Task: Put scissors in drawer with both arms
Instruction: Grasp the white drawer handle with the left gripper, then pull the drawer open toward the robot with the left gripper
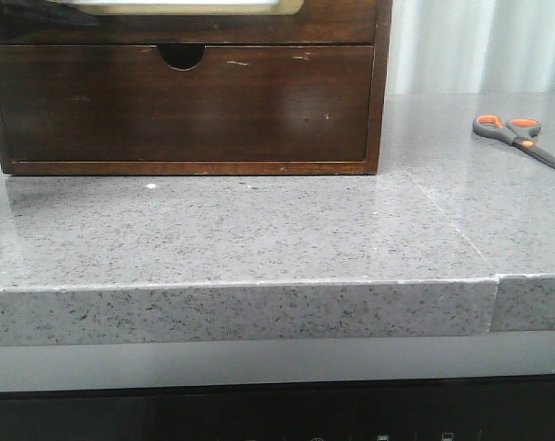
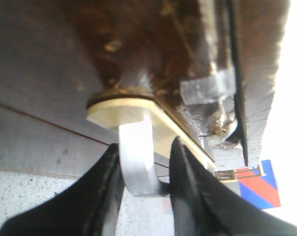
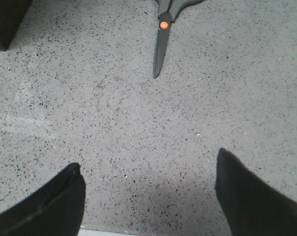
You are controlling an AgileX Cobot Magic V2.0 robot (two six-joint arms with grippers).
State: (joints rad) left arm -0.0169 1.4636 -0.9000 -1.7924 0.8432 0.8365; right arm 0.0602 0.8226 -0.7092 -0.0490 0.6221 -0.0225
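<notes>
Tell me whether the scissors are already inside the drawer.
No. In the front view the scissors lie closed on the grey stone countertop, to the right of the wooden cabinet.

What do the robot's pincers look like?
Both are black. The left pincer has two thick, ridged fingers that curve and narrow toward the tips. The right pincer shows two dark, matte, blunt fingers set wide apart. No cables, markings or arms show.

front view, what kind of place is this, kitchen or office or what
Probably a kitchen: a speckled grey stone countertop holds only a dark brown wooden drawer cabinet and small grey scissors with orange-lined loops, with pale curtains behind.
</notes>
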